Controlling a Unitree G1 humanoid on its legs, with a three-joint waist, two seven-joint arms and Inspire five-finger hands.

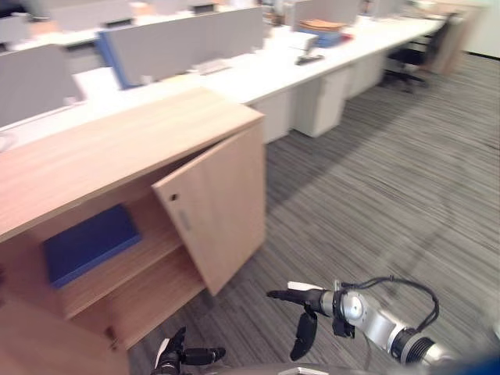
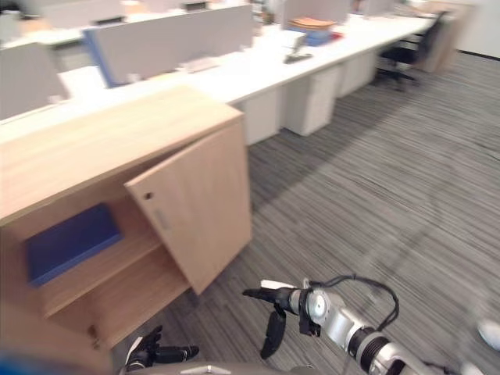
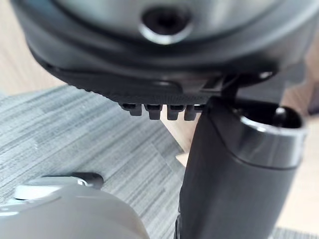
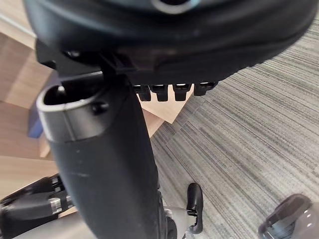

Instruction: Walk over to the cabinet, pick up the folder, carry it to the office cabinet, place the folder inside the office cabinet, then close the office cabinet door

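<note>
A blue folder (image 1: 90, 244) lies flat on the upper shelf inside a low wooden cabinet (image 1: 117, 148). The cabinet's door (image 1: 215, 211) stands swung out towards the carpet. My right hand (image 1: 301, 301) hovers over the carpet in front of the door's outer edge, a short way from it, fingers straight and open, holding nothing. My left hand (image 1: 183, 355) shows low down, below the cabinet's open front, with fingers relaxed and empty. In the right wrist view the door's corner (image 4: 169, 107) shows past the hand.
Grey striped carpet (image 1: 375, 187) spreads to the right of the cabinet. Behind it runs a long white desk (image 1: 258, 74) with grey partitions (image 1: 187, 43), a white drawer unit (image 1: 320, 101) beneath and a dark office chair (image 1: 410, 58) further back.
</note>
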